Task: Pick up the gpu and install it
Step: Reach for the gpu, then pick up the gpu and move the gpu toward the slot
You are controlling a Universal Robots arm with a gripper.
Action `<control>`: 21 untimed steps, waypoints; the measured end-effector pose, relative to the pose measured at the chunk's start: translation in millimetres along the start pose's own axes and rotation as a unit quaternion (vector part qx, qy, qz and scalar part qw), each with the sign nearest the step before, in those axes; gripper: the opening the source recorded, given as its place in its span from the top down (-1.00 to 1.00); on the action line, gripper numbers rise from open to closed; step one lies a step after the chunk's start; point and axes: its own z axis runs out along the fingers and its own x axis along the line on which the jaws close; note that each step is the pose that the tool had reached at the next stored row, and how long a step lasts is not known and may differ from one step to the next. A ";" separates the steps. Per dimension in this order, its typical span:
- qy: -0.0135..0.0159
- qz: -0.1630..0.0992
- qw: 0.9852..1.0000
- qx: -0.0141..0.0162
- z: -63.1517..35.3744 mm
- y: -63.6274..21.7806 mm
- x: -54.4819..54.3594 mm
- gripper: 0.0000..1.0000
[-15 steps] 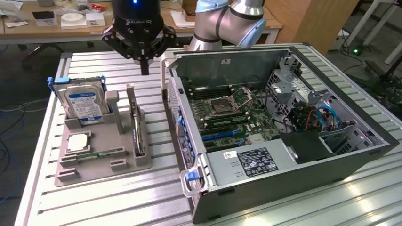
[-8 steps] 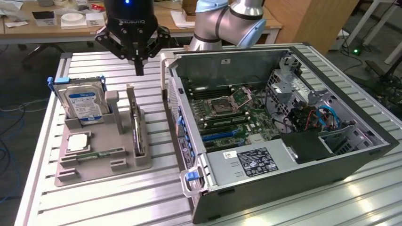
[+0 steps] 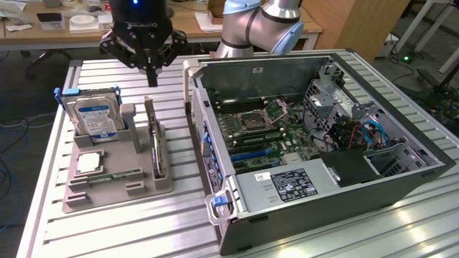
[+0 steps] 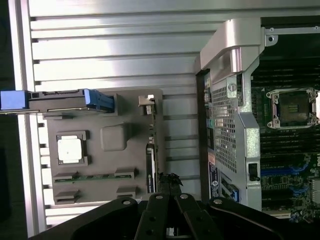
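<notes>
Two fingers (image 3: 152, 72), pressed together, hover above the gpu (image 3: 157, 153), which seemingly stands edgewise in its grey holder (image 3: 115, 188).

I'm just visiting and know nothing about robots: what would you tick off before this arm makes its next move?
1. The gripper holds nothing: ok.
2. Jaws open enough to take a card: not ok, they are shut.
3. The gpu stands on edge in the grey holder: ok.
4. The gripper hangs above the gpu, apart from it: ok.
5. The computer case lies open with its board exposed: ok.
6. A free slot for the card: cannot tell.
</notes>
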 end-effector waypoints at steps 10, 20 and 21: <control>0.000 0.000 1.000 0.000 -0.4 -1.4 17.5 0.79; 0.000 0.000 1.000 0.000 -0.5 -1.6 20.9 0.79; 0.000 0.000 1.000 0.000 -0.5 -1.6 20.9 0.79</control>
